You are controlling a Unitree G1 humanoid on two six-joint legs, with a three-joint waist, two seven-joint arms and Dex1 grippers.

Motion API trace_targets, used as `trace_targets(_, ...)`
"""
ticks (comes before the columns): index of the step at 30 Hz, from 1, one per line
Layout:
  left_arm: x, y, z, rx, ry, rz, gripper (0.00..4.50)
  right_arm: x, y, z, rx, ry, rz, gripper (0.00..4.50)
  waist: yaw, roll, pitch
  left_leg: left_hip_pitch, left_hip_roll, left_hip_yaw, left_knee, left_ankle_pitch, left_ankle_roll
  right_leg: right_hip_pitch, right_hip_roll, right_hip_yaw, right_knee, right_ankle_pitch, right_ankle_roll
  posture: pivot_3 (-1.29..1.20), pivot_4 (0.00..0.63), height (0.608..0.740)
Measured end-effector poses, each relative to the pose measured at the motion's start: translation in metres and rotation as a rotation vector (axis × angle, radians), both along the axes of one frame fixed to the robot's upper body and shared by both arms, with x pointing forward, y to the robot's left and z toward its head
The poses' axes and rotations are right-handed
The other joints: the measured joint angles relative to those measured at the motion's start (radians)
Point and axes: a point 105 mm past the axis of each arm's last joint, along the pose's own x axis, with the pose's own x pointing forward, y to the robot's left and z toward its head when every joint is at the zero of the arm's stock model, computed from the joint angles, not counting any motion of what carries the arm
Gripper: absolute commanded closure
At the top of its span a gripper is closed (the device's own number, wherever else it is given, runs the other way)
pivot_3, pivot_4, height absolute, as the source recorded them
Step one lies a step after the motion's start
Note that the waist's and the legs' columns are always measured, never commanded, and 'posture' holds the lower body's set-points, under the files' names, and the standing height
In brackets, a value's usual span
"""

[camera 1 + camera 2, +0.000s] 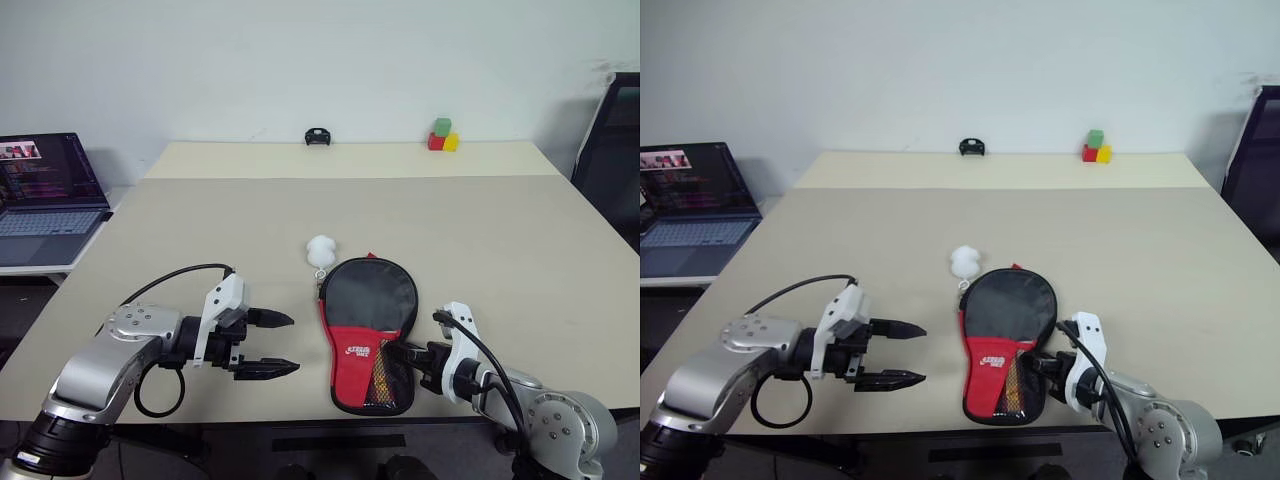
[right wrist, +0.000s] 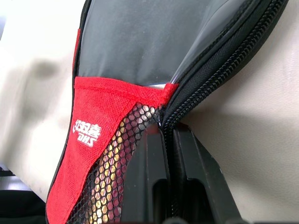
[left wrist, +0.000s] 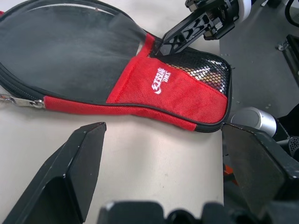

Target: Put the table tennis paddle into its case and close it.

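My right gripper is pinched together on the case zipper edge near the tabletop's front edge; left gripper hangs spread apart, so I'd bet a tug drags the whole case.

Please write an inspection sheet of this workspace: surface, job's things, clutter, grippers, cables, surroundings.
Surface: beige table, second table butted behind it.
Job's things: case lies flat near the front edge, red panel and mesh pocket toward the robot; something wooden shows through the mesh, probably the paddle's handle.
Clutter: white ball on the case's keyring; small black object and coloured blocks at the far edge.
Grippers: left gripper open, beside the case, apart from it; right gripper shut at the case's zipper edge.
Cables: black cable loops over the left wrist, another over the right.
Surroundings: open laptop on a side desk at left; dark chair at right.
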Motion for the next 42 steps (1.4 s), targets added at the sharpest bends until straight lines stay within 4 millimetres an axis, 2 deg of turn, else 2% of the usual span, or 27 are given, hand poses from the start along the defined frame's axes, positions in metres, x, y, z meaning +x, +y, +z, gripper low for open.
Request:
trace_targets(3, 0.001, 0.000, 0.001, 0.000, -0.007, -0.002, 0.18, 0.000, -0.001, 0.000, -0.007, 0.000, 0.001, 4.47, 0.000, 0.000, 0.000, 0.000, 0.000, 0.000, 0.000, 0.000, 0.000, 0.000, 0.000, 0.000, 0.000, 0.000, 0.000, 0.00, 0.150, 0.740)
trace_targets(6, 0.000, -0.001, 0.000, 0.002, -0.005, -0.007, 0.18, 0.000, -0.003, -0.001, -0.015, 0.005, -0.011, 3.79, 0.000, 0.000, 0.000, 0.000, 0.000, 0.000, 0.000, 0.000, 0.000, 0.000, 0.000, 0.000, 0.000, 0.000, 0.000, 0.00, 0.150, 0.740)
trace_targets(13, 0.000, -0.003, -0.001, 0.002, -0.011, -0.017, 0.18, -0.005, -0.005, 0.001, -0.007, -0.005, -0.009, 1.54, 0.002, 0.000, 0.000, 0.000, 0.000, 0.000, 0.000, 0.000, 0.000, 0.001, 0.000, 0.000, 0.000, 0.000, 0.000, 0.00, 0.150, 0.740)
trace_targets(15, 0.000, -0.003, -0.001, 0.002, -0.013, -0.017, 0.18, -0.007, -0.008, 0.002, 0.000, -0.013, -0.014, 1.54, 0.007, 0.000, 0.000, 0.000, 0.000, 0.000, 0.000, 0.000, 0.000, 0.001, 0.000, 0.000, -0.001, 0.000, 0.000, 0.00, 0.150, 0.740)
trace_targets(18, 0.000, -0.004, -0.001, 0.000, -0.014, -0.014, 0.18, -0.008, -0.022, 0.005, -0.003, -0.029, -0.058, 1.54, 0.017, 0.000, 0.000, 0.000, 0.000, 0.000, 0.000, 0.000, 0.000, 0.001, 0.000, 0.000, -0.001, 0.000, 0.000, 0.00, 0.150, 0.740)
trace_targets(22, 0.001, -0.005, -0.002, -0.009, -0.015, -0.008, 0.18, -0.009, -0.034, 0.021, 0.029, -0.102, -0.087, 1.54, 0.016, 0.000, 0.000, 0.000, 0.000, 0.000, 0.000, 0.000, 0.000, 0.001, 0.000, 0.000, 0.000, 0.000, 0.000, 0.00, 0.150, 0.740)
trace_targets(25, 0.001, -0.006, -0.003, -0.015, -0.017, -0.002, 0.18, -0.008, -0.030, 0.036, 0.084, -0.169, -0.056, 0.93, 0.011, 0.000, 0.000, 0.001, 0.000, 0.000, 0.000, 0.000, 0.000, 0.001, 0.000, 0.000, 0.000, 0.000, 0.000, 0.00, 0.150, 0.740)
trace_targets(28, 0.002, -0.007, -0.003, -0.018, -0.017, 0.000, 0.18, -0.003, -0.029, 0.053, 0.100, -0.248, -0.020, 0.03, 0.012, 0.000, 0.000, 0.001, 0.000, 0.000, 0.000, 0.000, 0.000, 0.001, 0.000, 0.000, 0.000, 0.000, 0.000, 0.00, 0.150, 0.740)
trace_targets(32, 0.008, -0.006, -0.003, -0.025, -0.032, 0.035, 0.18, 0.015, -0.033, 0.081, -0.021, -0.381, 0.070, 0.03, 0.014, 0.001, 0.001, 0.001, -0.001, 0.000, 0.001, 0.000, 0.000, 0.001, 0.000, 0.000, 0.000, 0.000, 0.000, 0.00, 0.150, 0.740)
trace_targets(35, 0.020, -0.005, -0.001, -0.029, -0.063, 0.088, 0.18, 0.025, -0.026, 0.092, -0.087, -0.454, 0.154, 0.03, 0.014, 0.001, 0.001, 0.001, 0.000, -0.001, 0.000, 0.000, 0.000, 0.001, 0.001, -0.001, 0.000, 0.000, 0.000, 0.00, 0.150, 0.740)
trace_targets(42, 0.031, 0.005, 0.000, -0.037, -0.096, 0.200, 0.18, 0.046, 0.004, 0.091, -0.180, -0.546, 0.367, 0.03, 0.010, 0.001, 0.001, 0.000, 0.000, 0.000, 0.000, 0.000, 0.000, 0.001, 0.001, -0.001, -0.002, 0.000, 0.000, 0.00, 0.150, 0.740)
